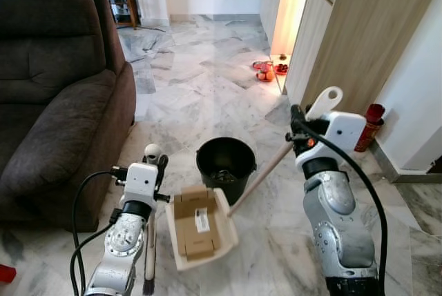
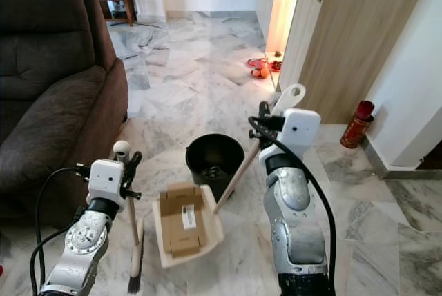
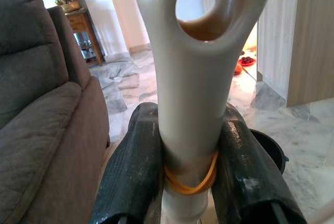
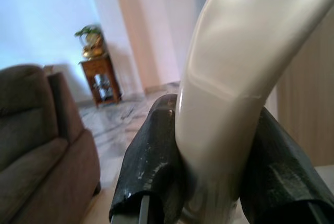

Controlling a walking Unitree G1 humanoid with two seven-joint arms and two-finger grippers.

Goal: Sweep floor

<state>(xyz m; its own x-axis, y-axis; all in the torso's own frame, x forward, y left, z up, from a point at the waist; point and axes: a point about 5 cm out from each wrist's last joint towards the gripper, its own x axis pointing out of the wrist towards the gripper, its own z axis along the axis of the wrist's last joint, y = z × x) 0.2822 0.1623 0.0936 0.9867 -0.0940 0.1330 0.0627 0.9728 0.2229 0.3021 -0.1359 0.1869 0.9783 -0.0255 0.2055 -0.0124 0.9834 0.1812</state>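
A flattened carton (image 1: 195, 228) is already gathered in the dustpan (image 1: 225, 239), which is held just in front of the black bin (image 1: 226, 161); tipping it in is judged to be the step left. The dustpan's long handle (image 1: 266, 174) is pinched near its looped end by the right gripper (image 4: 209, 177), fingers pressed against it on both sides. The brush (image 1: 149, 241) is clamped upright by the left gripper (image 3: 190, 166), bristles low at the floor (image 1: 200, 82). Whether more debris remains cannot be told. Room is bounded by the sofa (image 1: 55, 96) close on the left and the cabinet (image 1: 359, 41) on the right; open floor lies ahead beyond the bin.
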